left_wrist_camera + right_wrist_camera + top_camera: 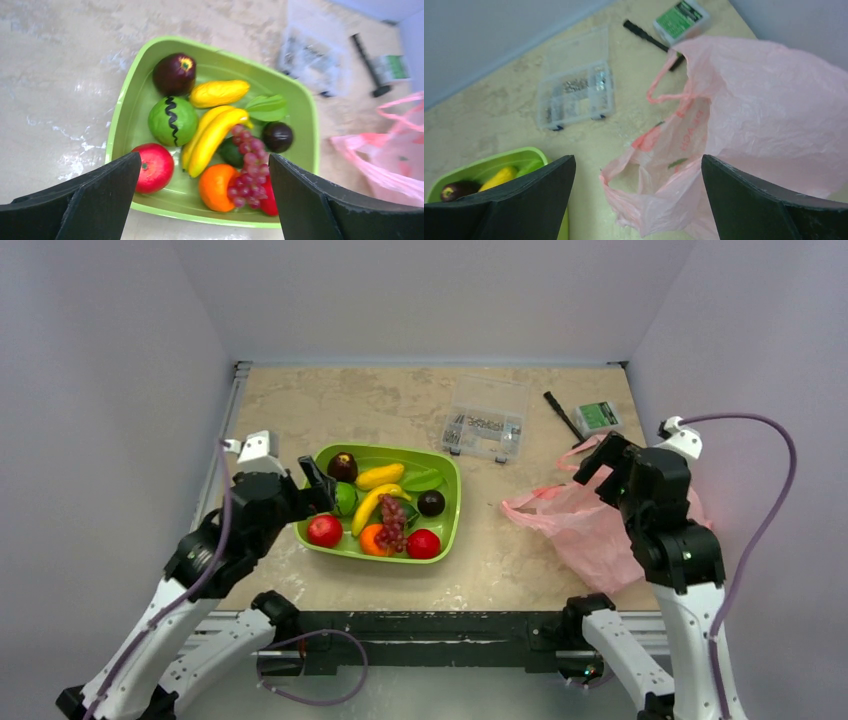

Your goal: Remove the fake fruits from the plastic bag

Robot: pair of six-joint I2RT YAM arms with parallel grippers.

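The yellow banana [368, 508], dark red grape bunch [392, 521] and lime-green round fruit [345, 498] lie in the green tray [452, 485]. In the left wrist view the banana [215, 140], grapes [247, 172] and green fruit [172, 120] show between my fingers. My left gripper [320, 483] is open and empty, above the tray's left edge [116, 117]. The pink plastic bag [580, 525] lies crumpled on the table at the right, its mouth towards the tray. My right gripper [598, 455] is open and empty above the bag [764, 115]. I see no fruit in the bag.
The tray also holds two red round fruits [324, 530], an orange one [371, 540], two dark purple ones [342, 466] and a short yellow one [380, 476]. A clear parts box [486, 423], a black tool [563, 415] and a small green box [598, 417] lie at the back.
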